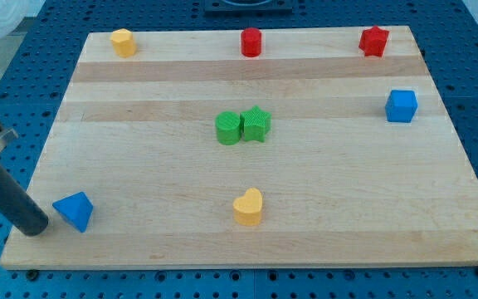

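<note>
My tip point(35, 226) rests at the view's bottom left of the wooden board point(139, 166), the dark rod slanting up off the left edge. It sits just left of the blue triangular block point(74, 210), close to touching it. A yellow heart block point(248, 207) lies further right along the bottom. In the middle, a green cylinder point(228, 128) and a green star point(256, 124) stand touching each other.
Along the view's top stand a yellow hexagonal block point(123, 41), a red cylinder point(251, 41) and a red star point(374, 41). A blue cube point(402, 105) is at the right. Blue perforated table surrounds the board.
</note>
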`<state>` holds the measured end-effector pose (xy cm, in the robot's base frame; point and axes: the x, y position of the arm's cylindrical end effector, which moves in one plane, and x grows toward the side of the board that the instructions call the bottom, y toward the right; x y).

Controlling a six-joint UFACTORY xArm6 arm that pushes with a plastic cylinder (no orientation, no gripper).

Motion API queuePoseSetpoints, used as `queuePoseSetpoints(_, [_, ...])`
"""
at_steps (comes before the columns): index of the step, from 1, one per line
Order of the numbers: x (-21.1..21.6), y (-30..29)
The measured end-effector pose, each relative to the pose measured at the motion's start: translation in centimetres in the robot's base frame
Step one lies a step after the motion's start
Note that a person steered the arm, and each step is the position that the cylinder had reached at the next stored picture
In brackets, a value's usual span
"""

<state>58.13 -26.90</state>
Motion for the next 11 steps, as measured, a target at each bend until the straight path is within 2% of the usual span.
queuePoseSetpoints(2, [-0.9,1.9])
queuePoseSetpoints(5, [-1.5,9.6])
queuePoseSetpoints(7, [-5.0,9.5])
queuePoseSetpoints(11, [-8.6,10.9])
